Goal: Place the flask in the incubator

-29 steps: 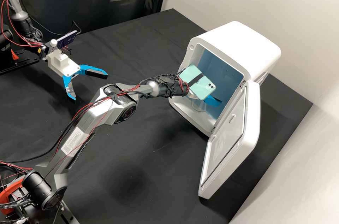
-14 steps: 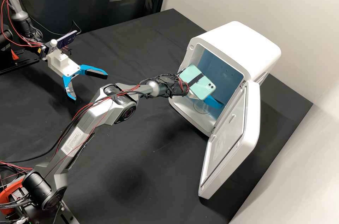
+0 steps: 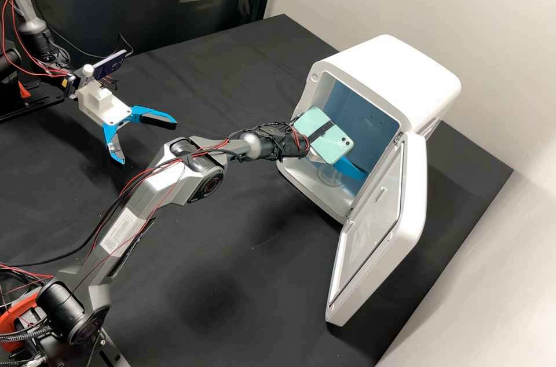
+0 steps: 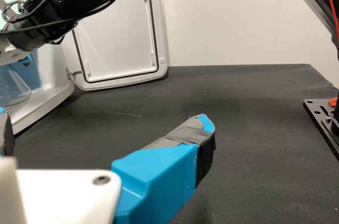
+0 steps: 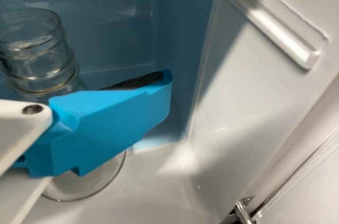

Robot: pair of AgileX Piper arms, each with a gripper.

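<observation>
Because the glass flask (image 5: 37, 49) on the floor of the incubator (image 3: 394, 74) looks light, stiff, slick and breakable, take it gently by the neck; you cannot tell whether the right gripper (image 3: 343, 169) there clamps it, and the left gripper (image 3: 136, 124) hangs spread apart.

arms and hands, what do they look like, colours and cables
Both arms are dark grey with round joints and red and black cables along them; the right arm bears a white label. The left hand is a white block with two bright blue fingers, black-padded. A mint phone is strapped behind the right hand, a dark one behind the left.
</observation>
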